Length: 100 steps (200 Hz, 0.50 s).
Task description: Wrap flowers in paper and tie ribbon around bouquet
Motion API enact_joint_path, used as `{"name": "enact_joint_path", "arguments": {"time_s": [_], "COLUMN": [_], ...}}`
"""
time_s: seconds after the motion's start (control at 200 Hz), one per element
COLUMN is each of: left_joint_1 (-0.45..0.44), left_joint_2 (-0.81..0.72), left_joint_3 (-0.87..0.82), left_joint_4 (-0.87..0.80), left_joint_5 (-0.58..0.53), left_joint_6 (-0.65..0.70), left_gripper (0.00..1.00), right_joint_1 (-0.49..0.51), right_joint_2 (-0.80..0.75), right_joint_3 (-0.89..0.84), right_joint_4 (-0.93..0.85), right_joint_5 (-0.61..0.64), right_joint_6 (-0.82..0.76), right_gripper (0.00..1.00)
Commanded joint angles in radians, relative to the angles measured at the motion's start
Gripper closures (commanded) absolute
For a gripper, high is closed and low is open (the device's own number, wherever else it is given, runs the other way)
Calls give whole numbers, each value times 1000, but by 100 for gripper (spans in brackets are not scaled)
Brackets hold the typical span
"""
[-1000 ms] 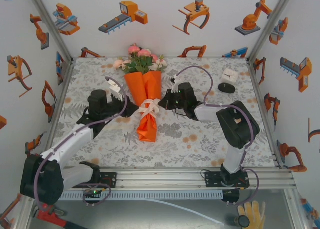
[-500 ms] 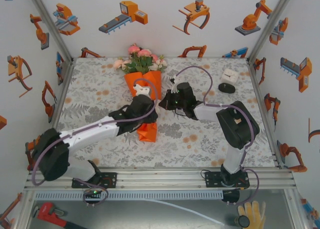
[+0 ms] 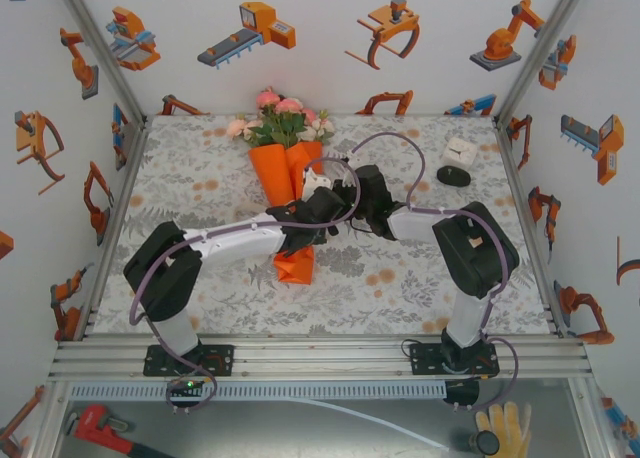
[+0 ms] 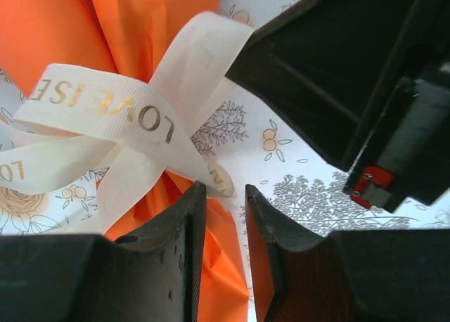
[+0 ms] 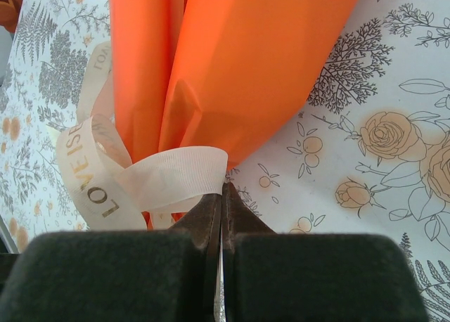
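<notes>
Bouquet [image 3: 272,173] is lying mid-table [image 3: 200,168], blooms toward 12 o'clock, with the ribbon [image 4: 105,107] tied at its waist. The right gripper [image 5: 221,190] is pinching a ribbon strand from 3 o'clock, and the left gripper [image 4: 225,192], jaws narrowly apart and holding nothing, is hovering at a loose tail. Risk: the left jaws catching paper [image 4: 63,20] instead of tail, or uneven pulling, could be loosening the bow or dragging the cone.

Orange paper cone [image 3: 272,176] lies flat, flowers [image 3: 280,118] at far end, cream ribbon [image 4: 105,105] tied round waist.
</notes>
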Motion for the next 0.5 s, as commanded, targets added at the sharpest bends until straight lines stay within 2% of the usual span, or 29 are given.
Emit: {"name": "enact_joint_path", "arguments": {"time_s": [0.0,0.14,0.25,0.406,0.496], "left_joint_1": [-5,-15,-54,-84,-93], "left_joint_2": [5,-12,-67,-116,-76], "left_joint_3": [25,2,-26,-64,-38], "left_joint_4": [-58,-36,-13,5,-30], "left_joint_5": [-42,-44,-91,-91,-152], "left_joint_6": [9,-2,-19,-150,-192], "left_gripper": [68,63,60,69,72], "right_joint_1": [6,6,6,6,5], "right_joint_2": [-14,-9,-12,-9,-6], "right_joint_3": [32,36,36,32,27], "right_joint_4": [-3,-3,-3,4,19], "right_joint_5": [11,7,7,7,5], "right_joint_6": [-11,-14,-17,-13,-6], "right_gripper": [100,100,100,100,100]}}
